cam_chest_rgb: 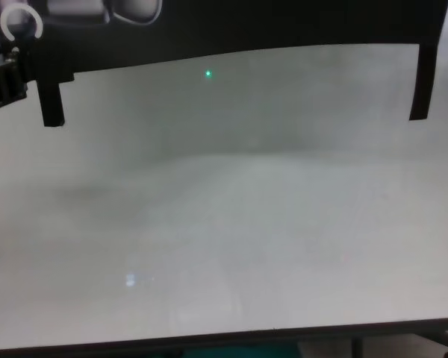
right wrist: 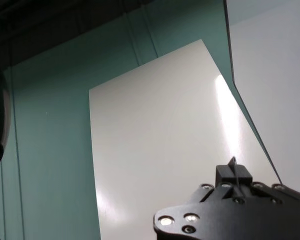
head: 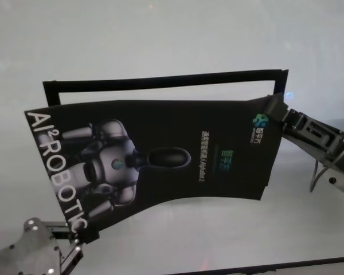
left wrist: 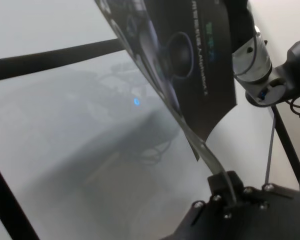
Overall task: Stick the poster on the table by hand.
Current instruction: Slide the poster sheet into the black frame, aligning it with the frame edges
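Observation:
The poster [head: 172, 154], a black glossy sheet with a grey robot figure and white letters, hangs bowed in the air above the table [head: 160, 34]. My left gripper [head: 80, 236] is shut on its near left corner, just below the white letters. My right gripper [head: 273, 109] is shut on its far right corner. In the left wrist view the poster [left wrist: 190, 65] curves up and away from my left gripper [left wrist: 229, 186]. In the right wrist view my right gripper [right wrist: 233, 172] pinches the sheet's thin edge. The chest view shows the poster [cam_chest_rgb: 209, 22] only as a black band at the top.
A black tape outline [head: 160, 80] lies on the table just beyond the poster, with short legs at both ends. The same tape lines [left wrist: 50, 55] show under the sheet. The table's dark front edge [cam_chest_rgb: 209, 341] runs close to my body.

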